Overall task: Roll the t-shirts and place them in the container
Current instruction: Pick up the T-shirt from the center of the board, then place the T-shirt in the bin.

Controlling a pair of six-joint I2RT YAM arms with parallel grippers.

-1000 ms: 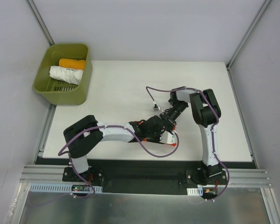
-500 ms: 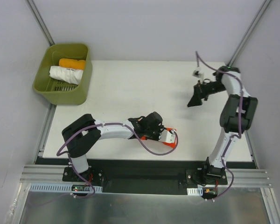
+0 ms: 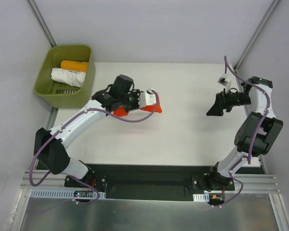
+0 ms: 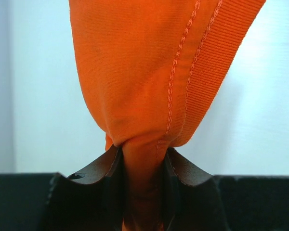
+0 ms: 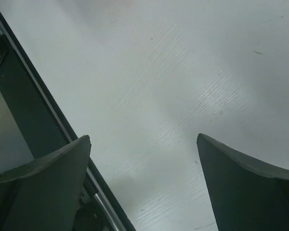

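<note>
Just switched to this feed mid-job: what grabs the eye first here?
The bright red-orange t-shirt, bunched and pinched in the left gripper over the white table, left of centre. Next, the green basket at the far-left corner, holding an orange roll and a white roll. The right gripper hangs open and empty over the table's right side.

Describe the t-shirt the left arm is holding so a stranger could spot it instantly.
On the white table, find the left arm stretched toward the green basket. The red-orange t-shirt is pinched in the left tool. Unlike the orange roll and white roll inside the basket, it is outside and gripped.
</note>
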